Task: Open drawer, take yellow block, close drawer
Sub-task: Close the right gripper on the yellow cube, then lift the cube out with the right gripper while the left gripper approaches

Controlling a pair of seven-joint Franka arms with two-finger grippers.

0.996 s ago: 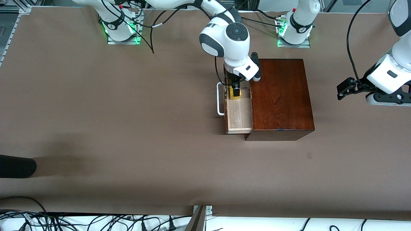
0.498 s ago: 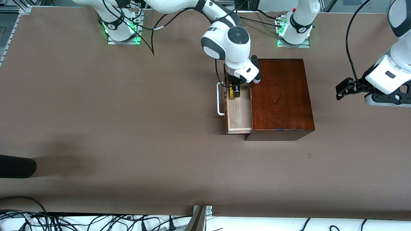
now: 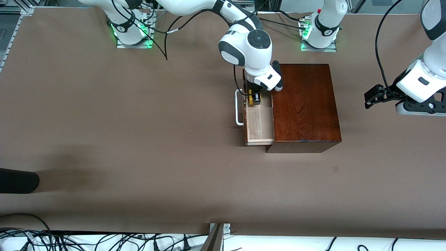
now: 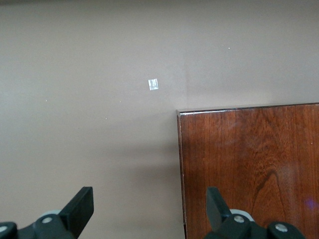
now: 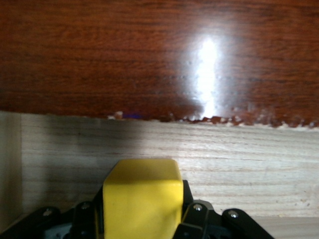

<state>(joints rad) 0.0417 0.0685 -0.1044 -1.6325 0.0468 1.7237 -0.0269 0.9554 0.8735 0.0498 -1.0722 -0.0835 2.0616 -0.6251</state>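
Note:
The dark reddish-brown box stands mid-table with its drawer pulled out toward the right arm's end, white handle on its front. My right gripper reaches down into the drawer at its end nearest the robots' bases and is shut on the yellow block. In the right wrist view the yellow block sits between the black fingers over the pale drawer floor, next to the glossy box. My left gripper waits open in the air toward the left arm's end, and shows open in the left wrist view.
The left wrist view shows the box's corner and a small tape mark on the table. A dark rounded object lies at the table's edge toward the right arm's end. Cables run along the edge nearest the front camera.
My right hand has sunk a little lower over the yellow block and now hides more of it. The left arm has barely shifted. The drawer has not moved.

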